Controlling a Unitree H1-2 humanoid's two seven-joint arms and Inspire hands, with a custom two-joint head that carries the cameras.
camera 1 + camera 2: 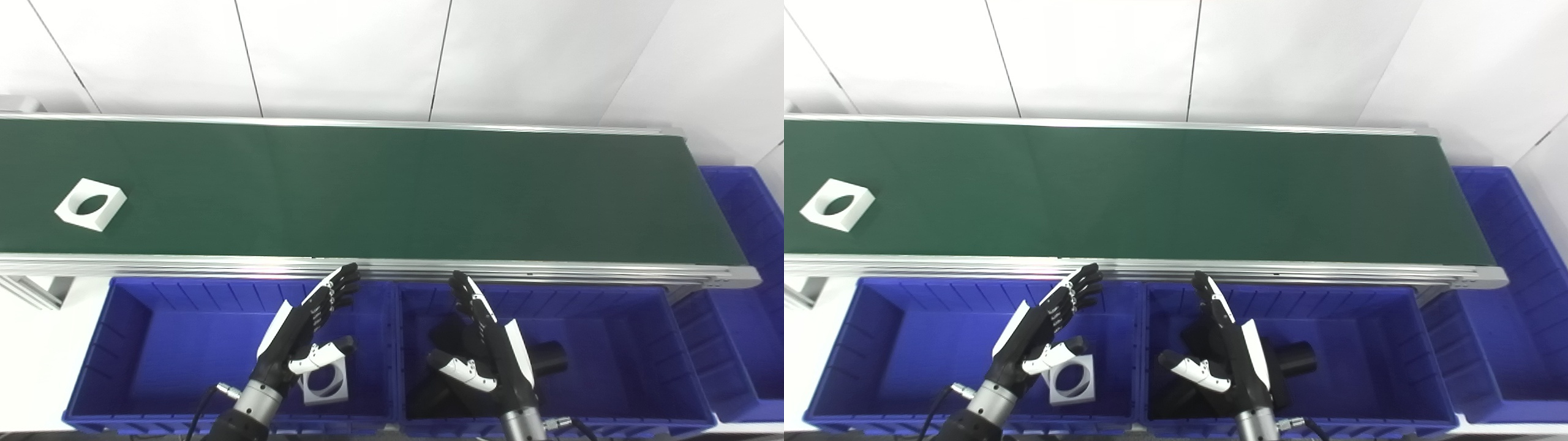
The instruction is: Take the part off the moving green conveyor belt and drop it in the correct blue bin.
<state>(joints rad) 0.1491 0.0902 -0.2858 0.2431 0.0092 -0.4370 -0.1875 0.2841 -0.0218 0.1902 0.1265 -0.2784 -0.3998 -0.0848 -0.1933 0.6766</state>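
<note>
Both hands hover empty over the blue bins, the white part far off on the belt.

Left hand [306, 334] and right hand [484, 343] are spread wide, fingers toward the green conveyor belt [392, 190]. Far left on the belt lies the white square part [90, 204], flat, turned diamond-wise, its hole facing up. Another white block [326, 381] lies in the left bin [122, 343]; black cylinders [547, 357] lie in the middle bin [618, 343].

White panelled wall [343, 55] behind, dark seams between panels; grey aluminium frame leg [33, 289] at lower left.
</note>
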